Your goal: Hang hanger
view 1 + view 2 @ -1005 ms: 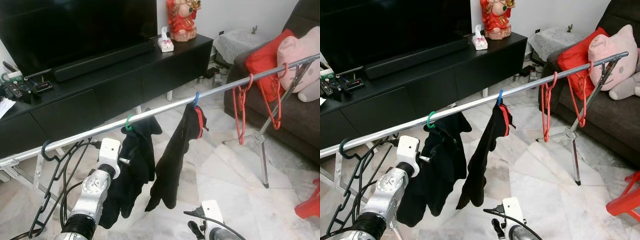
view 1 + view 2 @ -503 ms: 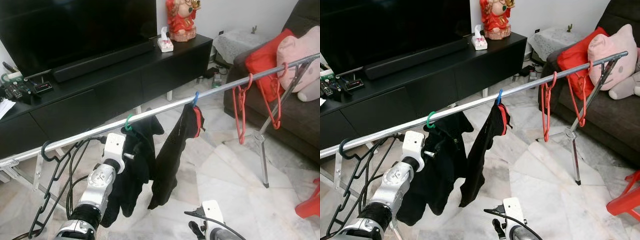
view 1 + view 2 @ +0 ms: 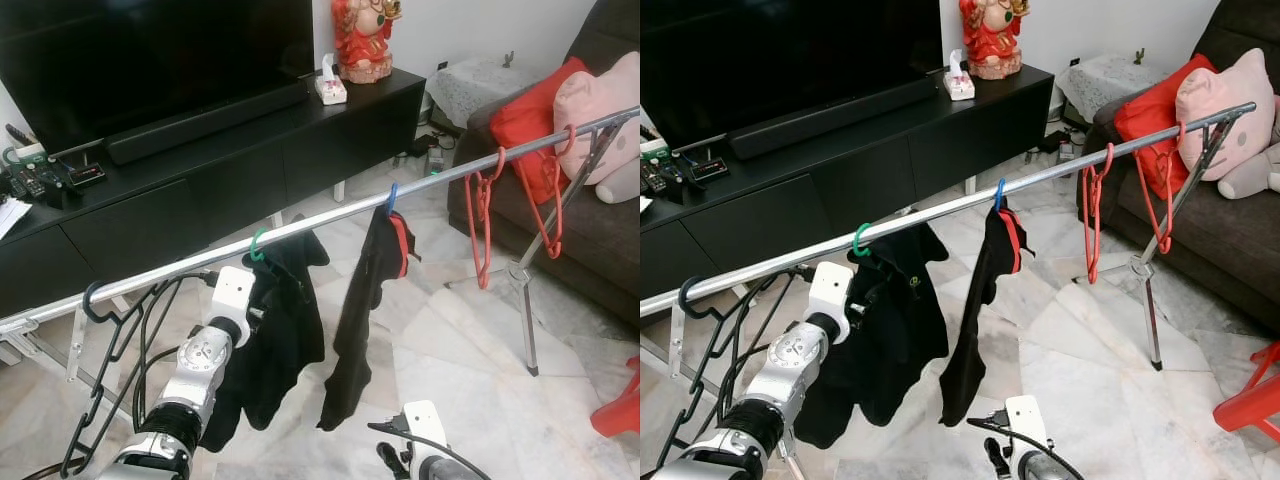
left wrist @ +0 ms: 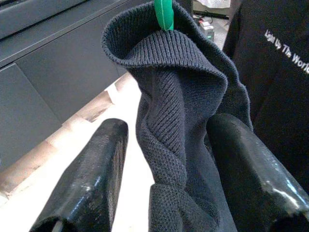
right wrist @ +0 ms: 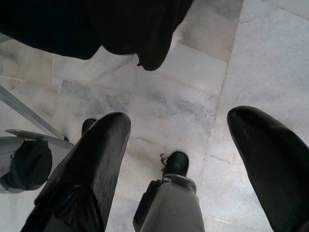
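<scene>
A silver rail (image 3: 330, 215) slants across the room. A green hanger (image 3: 257, 245) on it carries a black knit garment (image 3: 285, 330). My left gripper (image 3: 266, 300) is raised to that garment just under the hook; in the left wrist view its fingers (image 4: 91, 179) stand open on either side of the knit collar (image 4: 178, 121), the green hook (image 4: 163, 13) above. A blue hanger (image 3: 392, 197) holds a black and red garment (image 3: 365, 300). Empty black hangers (image 3: 110, 340) hang at the rail's left end, red hangers (image 3: 480, 215) at its right. My right gripper (image 5: 178, 164) hangs low, open over the floor.
A black TV stand (image 3: 200, 170) runs behind the rail. A dark sofa (image 3: 600, 230) with cushions stands on the right, beside the rack's tripod leg (image 3: 525, 300). A red stool (image 3: 620, 410) sits at the right edge. Marble floor (image 3: 480, 360) lies in front.
My left gripper has moved slightly to the right, closer to the garment on the green hanger. The garment on the blue hanger has swung to the right.
</scene>
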Controlling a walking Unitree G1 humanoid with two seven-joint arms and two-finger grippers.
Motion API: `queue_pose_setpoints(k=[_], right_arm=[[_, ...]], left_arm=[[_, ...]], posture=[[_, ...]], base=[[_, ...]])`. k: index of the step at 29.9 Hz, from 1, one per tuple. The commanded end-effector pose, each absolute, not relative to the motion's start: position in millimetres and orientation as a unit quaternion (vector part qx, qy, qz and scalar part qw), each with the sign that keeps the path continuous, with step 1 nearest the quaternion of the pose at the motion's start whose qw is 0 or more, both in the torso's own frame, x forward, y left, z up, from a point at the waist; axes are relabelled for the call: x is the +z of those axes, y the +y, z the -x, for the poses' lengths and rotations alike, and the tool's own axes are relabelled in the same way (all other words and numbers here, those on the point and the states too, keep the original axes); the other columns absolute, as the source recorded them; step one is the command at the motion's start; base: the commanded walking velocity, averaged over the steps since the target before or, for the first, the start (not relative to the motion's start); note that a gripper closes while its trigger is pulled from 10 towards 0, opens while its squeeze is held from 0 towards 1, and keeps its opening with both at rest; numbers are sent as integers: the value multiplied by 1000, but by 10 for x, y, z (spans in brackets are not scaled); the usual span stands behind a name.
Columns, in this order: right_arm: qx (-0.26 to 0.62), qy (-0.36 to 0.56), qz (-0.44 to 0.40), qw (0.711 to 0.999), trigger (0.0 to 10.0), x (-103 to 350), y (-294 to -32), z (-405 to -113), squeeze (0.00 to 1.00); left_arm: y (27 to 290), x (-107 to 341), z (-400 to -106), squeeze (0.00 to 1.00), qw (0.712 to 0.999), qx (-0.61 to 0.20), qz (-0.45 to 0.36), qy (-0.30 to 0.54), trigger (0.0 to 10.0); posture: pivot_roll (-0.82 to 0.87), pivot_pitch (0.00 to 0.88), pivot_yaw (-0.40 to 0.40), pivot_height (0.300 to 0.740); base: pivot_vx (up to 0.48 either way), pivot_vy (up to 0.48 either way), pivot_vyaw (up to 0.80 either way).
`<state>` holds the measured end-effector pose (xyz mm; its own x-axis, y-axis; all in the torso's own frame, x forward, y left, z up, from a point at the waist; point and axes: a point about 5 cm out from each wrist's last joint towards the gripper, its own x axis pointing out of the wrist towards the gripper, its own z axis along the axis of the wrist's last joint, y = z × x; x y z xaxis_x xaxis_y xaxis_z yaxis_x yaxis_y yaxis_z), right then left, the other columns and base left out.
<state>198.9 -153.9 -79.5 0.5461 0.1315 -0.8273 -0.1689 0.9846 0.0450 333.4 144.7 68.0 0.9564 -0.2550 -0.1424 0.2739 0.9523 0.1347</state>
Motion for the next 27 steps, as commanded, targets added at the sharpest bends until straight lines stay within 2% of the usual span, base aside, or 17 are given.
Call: queue_pose_setpoints(k=[1, 13, 27], right_arm=[[85, 473, 15, 877, 10000, -806, -1525, -1970, 0], [89, 475, 10, 876, 10000, -816, -1494, -1951, 0], [93, 475, 12, 875, 10000, -817, -1492, -1949, 0]], left_arm=[[1476, 680, -3346, 0, 985, -135, -84, 64, 0], [1477, 546, -3289, 0, 975, -164, -105, 109, 0], [1455, 551, -3281, 0, 977, -160, -95, 100, 0]], posture=[[-96, 0, 54, 732], [-84, 0, 64, 732], [-84, 0, 63, 732]], base=[[0, 0, 0], [0, 0, 0], [0, 0, 0]])
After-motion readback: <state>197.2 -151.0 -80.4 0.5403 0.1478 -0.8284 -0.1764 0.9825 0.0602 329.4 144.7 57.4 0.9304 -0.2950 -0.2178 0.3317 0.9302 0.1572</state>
